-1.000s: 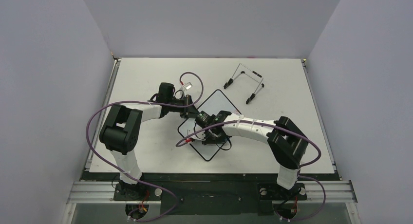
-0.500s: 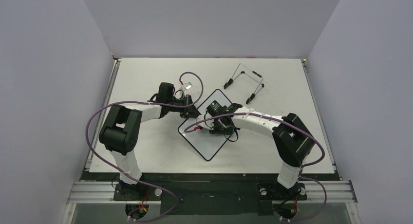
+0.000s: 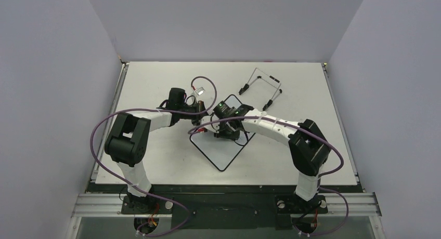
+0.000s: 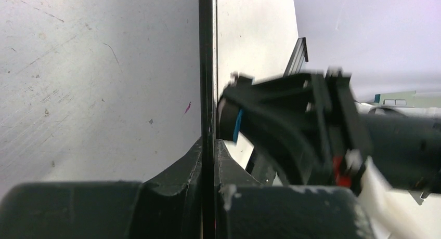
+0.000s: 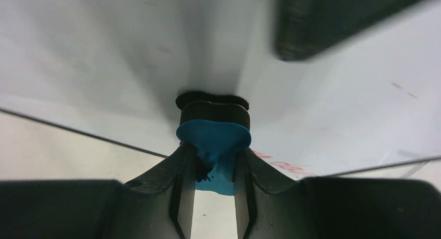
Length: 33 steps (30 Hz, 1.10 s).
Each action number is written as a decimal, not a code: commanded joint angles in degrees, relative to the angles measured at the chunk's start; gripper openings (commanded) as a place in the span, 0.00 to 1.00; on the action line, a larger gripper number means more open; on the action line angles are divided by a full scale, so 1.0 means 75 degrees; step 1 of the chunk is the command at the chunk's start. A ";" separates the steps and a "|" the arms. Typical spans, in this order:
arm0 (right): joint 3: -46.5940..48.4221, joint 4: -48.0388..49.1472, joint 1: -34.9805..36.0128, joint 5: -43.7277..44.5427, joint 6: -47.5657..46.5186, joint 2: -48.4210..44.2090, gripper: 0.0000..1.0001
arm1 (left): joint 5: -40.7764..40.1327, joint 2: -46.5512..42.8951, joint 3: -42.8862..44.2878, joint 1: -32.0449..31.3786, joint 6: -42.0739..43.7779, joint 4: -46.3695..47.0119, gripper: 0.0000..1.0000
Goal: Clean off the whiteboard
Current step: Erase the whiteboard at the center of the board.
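Note:
The whiteboard [image 3: 224, 151] lies turned like a diamond in the middle of the table. My left gripper [image 3: 202, 114] is shut on its thin black rim [image 4: 207, 67] at the upper left edge, with the rim pinched between both fingers. My right gripper [image 3: 225, 129] is shut on the blue eraser [image 5: 214, 139] and holds its dark pad down against the white surface [image 5: 130, 52]. Faint red writing [image 5: 283, 164] remains just right of the eraser, near the board's edge. In the left wrist view the eraser [image 4: 237, 125] shows as a blue sliver close to my left fingers.
A thin wire easel stand [image 3: 261, 88] lies on the table at the back right. Purple cables loop off both arms above the board. Grey walls close in the table on three sides.
My right gripper has swept the eraser across the board from its middle up toward the far corner by my left gripper. The left arm has held still.

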 commanded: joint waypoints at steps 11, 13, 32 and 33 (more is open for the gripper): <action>-0.1329 0.0340 -0.0176 -0.0234 -0.0548 -0.0362 0.00 | 0.0421 -0.0341 0.0070 -0.0065 0.0037 0.0505 0.00; -0.1408 0.0334 0.0141 -0.0291 -0.0582 -0.0405 0.00 | 0.0410 -0.0344 0.0076 -0.0071 0.0031 0.0500 0.00; -0.0608 0.0368 -0.1065 -0.0009 -0.0498 -0.0049 0.00 | 0.0438 -0.0341 0.0085 -0.0076 0.0063 0.0486 0.00; -0.0704 0.0285 -0.1020 -0.0088 -0.0569 -0.0057 0.00 | 0.0442 -0.0335 0.0079 -0.0076 0.0066 0.0486 0.00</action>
